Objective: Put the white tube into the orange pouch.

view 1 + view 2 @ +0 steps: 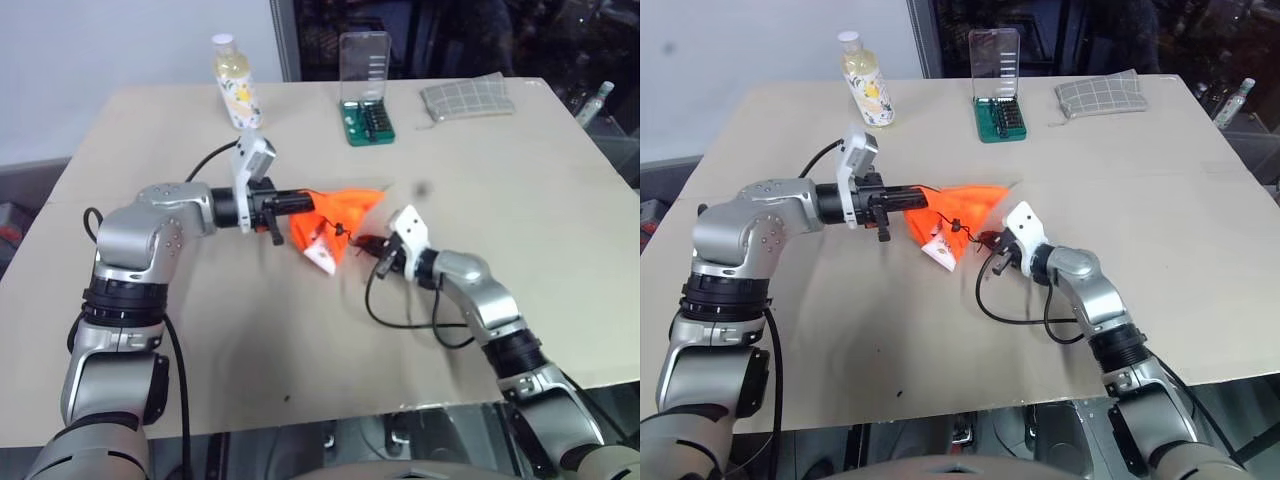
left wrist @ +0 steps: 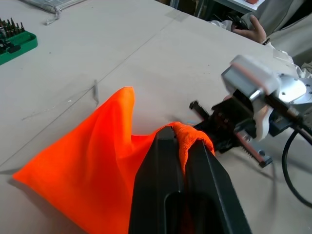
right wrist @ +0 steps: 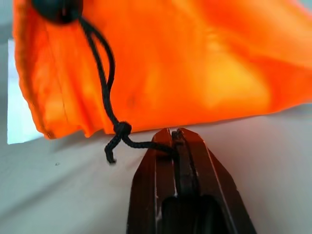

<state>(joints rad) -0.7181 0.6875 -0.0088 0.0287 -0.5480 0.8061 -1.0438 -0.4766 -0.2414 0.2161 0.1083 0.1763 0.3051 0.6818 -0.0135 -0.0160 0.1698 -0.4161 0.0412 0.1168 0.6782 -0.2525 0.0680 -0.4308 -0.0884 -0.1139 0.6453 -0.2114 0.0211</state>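
The bright orange square fabric drawstring pouch (image 1: 335, 215) is held lifted above the beige bench (image 1: 500, 200), near its middle. The left gripper (image 2: 179, 146) is seen with its jaws closed on a bunched fold of the pouch's fabric. The right gripper (image 3: 174, 139) is positioned just beside the pouch's lower edge, its jaws pressed together on the thin dark cord (image 3: 105, 63); the cord's knot (image 3: 122, 129) lies immediately in front of the jaw tips.

A small white object (image 1: 322, 255) with printing is visible at the lower corner of the pouch, protruding from beneath the orange fabric. It is taken to be the white squeeze tube; whether it is inside the pouch or behind it cannot be told.

At the far side of the bench, well apart from the pouch, the following are placed: a yellowish clear bottle with a white cap (image 1: 236, 85), a green screwdriver-bit case with an upright clear lid (image 1: 366, 90), and a grey checked cloth (image 1: 466, 98).
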